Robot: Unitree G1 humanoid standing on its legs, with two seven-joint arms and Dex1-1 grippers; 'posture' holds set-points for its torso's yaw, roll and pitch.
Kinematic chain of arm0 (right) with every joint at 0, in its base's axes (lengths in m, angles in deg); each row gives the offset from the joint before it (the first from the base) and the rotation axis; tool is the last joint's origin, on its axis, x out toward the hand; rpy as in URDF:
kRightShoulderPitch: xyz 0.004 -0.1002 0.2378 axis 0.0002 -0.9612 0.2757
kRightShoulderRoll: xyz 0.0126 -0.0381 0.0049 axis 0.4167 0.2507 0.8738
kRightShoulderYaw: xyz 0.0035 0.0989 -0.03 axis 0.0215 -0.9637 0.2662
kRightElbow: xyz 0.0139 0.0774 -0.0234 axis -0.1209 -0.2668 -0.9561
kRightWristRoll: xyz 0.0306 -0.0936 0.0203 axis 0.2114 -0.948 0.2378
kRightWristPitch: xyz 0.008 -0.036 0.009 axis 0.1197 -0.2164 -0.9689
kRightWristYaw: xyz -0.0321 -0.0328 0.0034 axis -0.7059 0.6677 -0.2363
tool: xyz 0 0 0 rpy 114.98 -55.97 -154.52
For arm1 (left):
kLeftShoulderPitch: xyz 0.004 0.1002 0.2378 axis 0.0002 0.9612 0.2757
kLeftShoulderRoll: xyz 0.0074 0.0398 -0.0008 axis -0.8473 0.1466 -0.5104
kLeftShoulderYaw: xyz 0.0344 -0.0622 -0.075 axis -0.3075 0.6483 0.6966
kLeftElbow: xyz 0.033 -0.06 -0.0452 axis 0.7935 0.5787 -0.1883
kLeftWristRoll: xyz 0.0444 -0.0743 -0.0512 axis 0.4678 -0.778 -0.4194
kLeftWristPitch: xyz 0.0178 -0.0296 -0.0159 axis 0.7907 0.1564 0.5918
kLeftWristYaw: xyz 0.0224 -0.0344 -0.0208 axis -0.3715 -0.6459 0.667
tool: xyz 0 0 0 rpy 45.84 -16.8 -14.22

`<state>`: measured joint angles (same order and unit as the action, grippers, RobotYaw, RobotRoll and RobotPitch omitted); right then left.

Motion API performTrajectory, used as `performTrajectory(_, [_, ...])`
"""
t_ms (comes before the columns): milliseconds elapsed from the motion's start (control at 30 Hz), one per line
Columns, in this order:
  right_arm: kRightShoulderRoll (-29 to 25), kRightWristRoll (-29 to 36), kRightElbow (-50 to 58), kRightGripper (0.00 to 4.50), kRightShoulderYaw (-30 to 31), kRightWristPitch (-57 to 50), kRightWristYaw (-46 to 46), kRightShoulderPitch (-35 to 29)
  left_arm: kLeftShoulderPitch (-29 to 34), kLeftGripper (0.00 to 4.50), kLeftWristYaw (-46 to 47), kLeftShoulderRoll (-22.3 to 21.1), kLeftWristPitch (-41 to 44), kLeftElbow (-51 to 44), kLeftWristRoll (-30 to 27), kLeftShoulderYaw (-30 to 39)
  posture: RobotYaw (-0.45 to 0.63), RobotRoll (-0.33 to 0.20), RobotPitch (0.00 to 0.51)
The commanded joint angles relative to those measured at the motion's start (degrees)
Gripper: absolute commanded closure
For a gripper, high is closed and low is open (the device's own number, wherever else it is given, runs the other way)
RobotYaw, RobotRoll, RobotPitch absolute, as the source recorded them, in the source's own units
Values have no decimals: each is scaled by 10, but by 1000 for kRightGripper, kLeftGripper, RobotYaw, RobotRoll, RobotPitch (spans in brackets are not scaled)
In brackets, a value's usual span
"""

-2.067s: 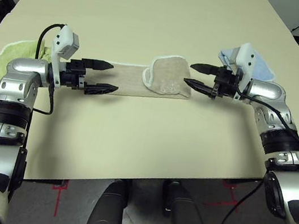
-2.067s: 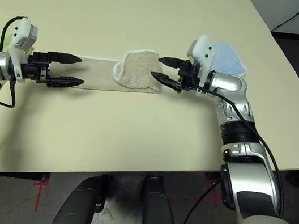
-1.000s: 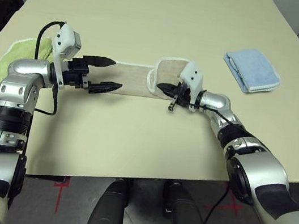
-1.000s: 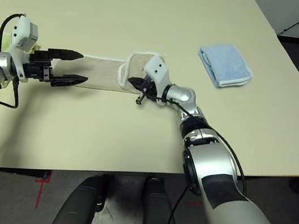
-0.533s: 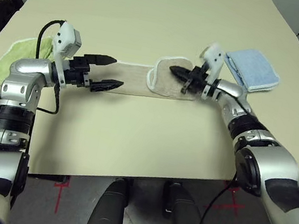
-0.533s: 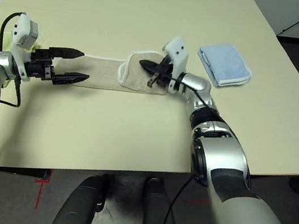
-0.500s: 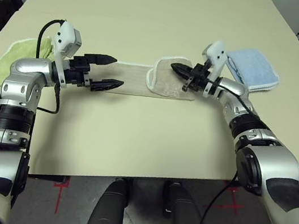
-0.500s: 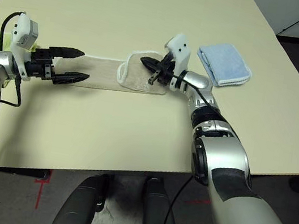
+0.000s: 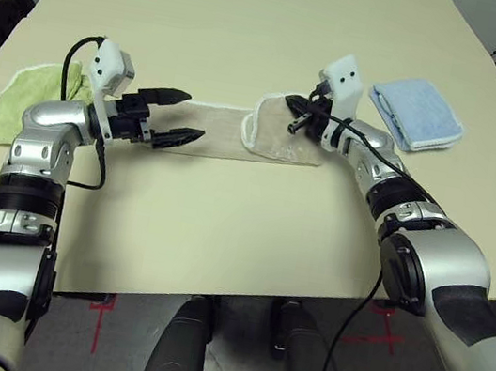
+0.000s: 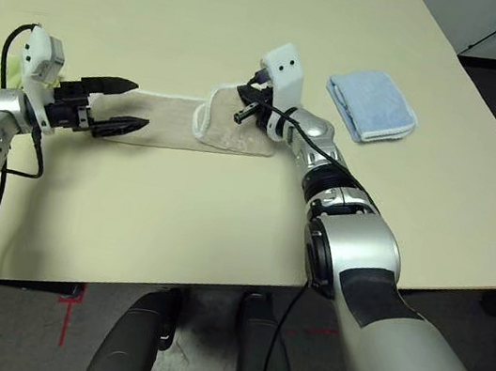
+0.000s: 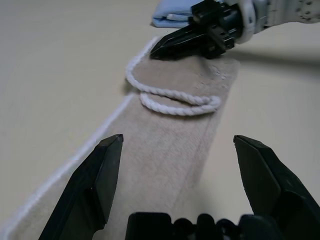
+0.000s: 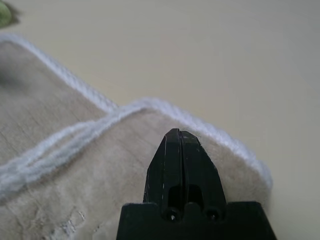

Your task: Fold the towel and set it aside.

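The beige towel (image 9: 219, 129) lies as a long strip across the table, its right end folded back over itself with the white edging (image 11: 175, 100) curving on top. My left gripper (image 9: 182, 115) is open just above the strip's left part, one finger (image 11: 92, 192) on each side of its width. My right gripper (image 9: 291, 107) is shut with nothing between its fingers (image 12: 181, 160). It hovers low over the far edge of the folded end; touching or not, I cannot tell. It also appears in the left wrist view as the dark right gripper (image 11: 165, 47).
A lime-green towel (image 9: 13, 99) lies at the table's left edge, behind my left forearm. A folded light blue towel (image 9: 417, 112) sits to the right of my right wrist. Bare table (image 9: 222, 229) stretches from the strip to the near edge.
My right gripper, open at the folded end two seconds ago, is now shut. It swept from the fold's near edge to its far edge. The left gripper has hardly moved.
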<state>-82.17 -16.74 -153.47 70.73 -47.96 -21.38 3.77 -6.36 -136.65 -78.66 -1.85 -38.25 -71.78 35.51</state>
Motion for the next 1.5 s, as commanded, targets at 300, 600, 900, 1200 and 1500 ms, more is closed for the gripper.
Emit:
performTrajectory(300, [-2, 5, -5, 4454, -15, -10, 2, -23, 10, 0, -26, -14, -12, -3, 5, -2, 71, 0, 259])
performTrajectory(600, [-38, 111, 84, 4454, -82, 69, 232, -14, -5, 0, -16, -5, -20, 7, 8, -5, 38, 0, 217])
performTrajectory(900, [-157, 171, 275, 4454, -64, 23, 431, -138, -12, 0, -15, -11, -9, 13, 7, -4, 5, 0, 198])
performTrajectory(1200, [-235, 145, 289, 4454, -17, 46, 500, -195, -17, 0, -12, -15, -2, 19, 9, -4, 4, 0, 189])
performTrajectory(1500, [-255, 135, 278, 4454, -4, 56, 513, -208, -14, 0, -7, -17, 8, 8, 8, -3, 7, 0, 188])
